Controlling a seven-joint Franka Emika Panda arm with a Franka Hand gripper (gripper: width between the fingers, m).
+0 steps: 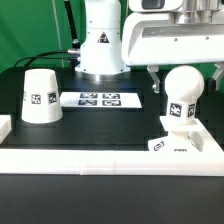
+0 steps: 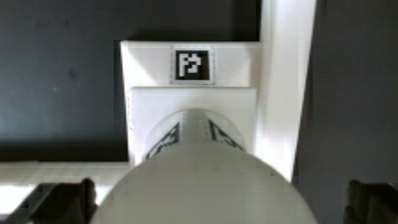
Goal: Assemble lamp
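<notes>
The round white bulb (image 1: 183, 88) stands upright on its tagged stem in the squat white base (image 1: 172, 145) at the exterior view's right. My gripper (image 1: 185, 84) hangs over the bulb, open, with one finger on each side of its round head and a gap at both. In the wrist view the bulb (image 2: 199, 175) fills the space between the dark fingertips (image 2: 64, 202), and the base (image 2: 178, 82) with its tag lies beyond it; the gripper (image 2: 217, 206) touches nothing. The tapered shade (image 1: 40, 97) stands mouth down at the exterior view's left, far from the gripper.
The marker board (image 1: 98, 99) lies flat on the black table in front of the arm's pedestal (image 1: 100, 50). A low white rail (image 1: 90, 158) runs along the front and right edge; the base sits against it, and it shows in the wrist view (image 2: 285, 50).
</notes>
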